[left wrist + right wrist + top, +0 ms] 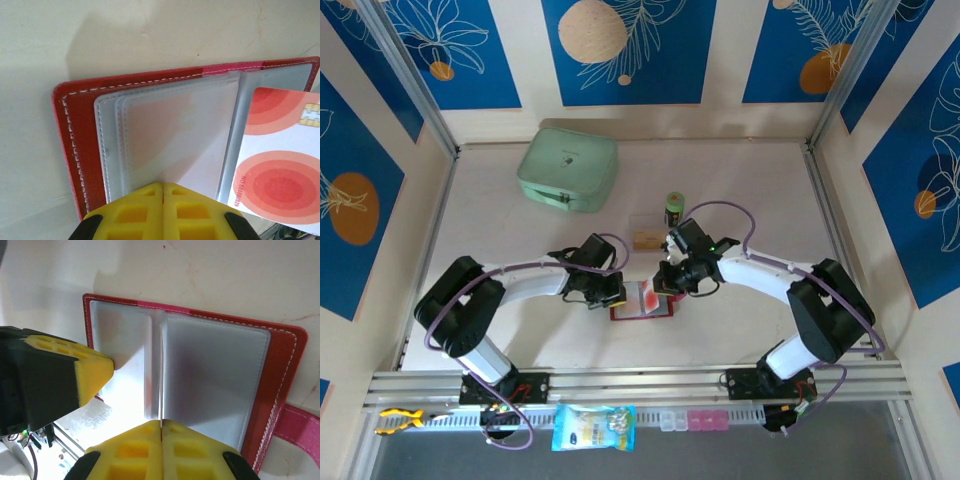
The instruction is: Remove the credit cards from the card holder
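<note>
Pinching hard, the right gripper [161, 427] is closed on a credit card [280, 165]. The left gripper [163, 187], closed and apparently empty, pins the sleeves [175, 135] of the open card holder [75, 125] on the desk [740, 335]. Best pull straight along the sleeve.

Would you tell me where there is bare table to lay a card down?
Bare: far right, between the can and the side wall; the near strip between card holder and rail. Crowded: the middle, around the left claw and right claw.
</note>
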Motion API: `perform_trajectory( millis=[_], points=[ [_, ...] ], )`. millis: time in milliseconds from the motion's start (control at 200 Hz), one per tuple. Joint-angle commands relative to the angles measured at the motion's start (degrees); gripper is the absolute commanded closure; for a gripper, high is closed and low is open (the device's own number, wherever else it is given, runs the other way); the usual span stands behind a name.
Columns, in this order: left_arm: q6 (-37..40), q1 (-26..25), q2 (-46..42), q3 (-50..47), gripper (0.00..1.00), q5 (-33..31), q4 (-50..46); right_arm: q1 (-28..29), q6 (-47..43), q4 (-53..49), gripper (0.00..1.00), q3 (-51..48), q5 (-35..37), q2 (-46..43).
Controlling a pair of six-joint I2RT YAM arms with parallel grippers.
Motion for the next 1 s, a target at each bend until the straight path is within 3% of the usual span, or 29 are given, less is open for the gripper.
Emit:
perform_trajectory(
  millis=[0, 125, 345, 540, 995],
  points=[
    [-0.68, -0.23, -0.75, -1.13, 0.97, -1.69, -2.06, -0.41, -3.34, -3.42, 0.95, 2.7, 0.3, -2.05],
    [-0.71, -0.19, -1.43, -1.04, 0.96, -1.73, -2.23, -0.94, -7.76, -5.86, 1.0, 4.51, 0.64, -2.71],
    [-0.63, -0.16, -2.59, -0.47, 0.93, -1.49, -2.32, -1.15, -22.63, -11.07, 1.0, 9.31, 4.27, -2.94],
    [-0.53, 0.03, -4.19, -0.01, 0.93, -1.92, -3.06, -5.48, -34.96, -15.53, 1.0, 15.34, 6.05, -0.87],
    [0.87, 3.47, -11.35, -2.98, 0.9, -3.28, -4.81, -9.82, -75.48, -25.7, 1.0, 33.24, 5.59, 9.67]
  ],
)
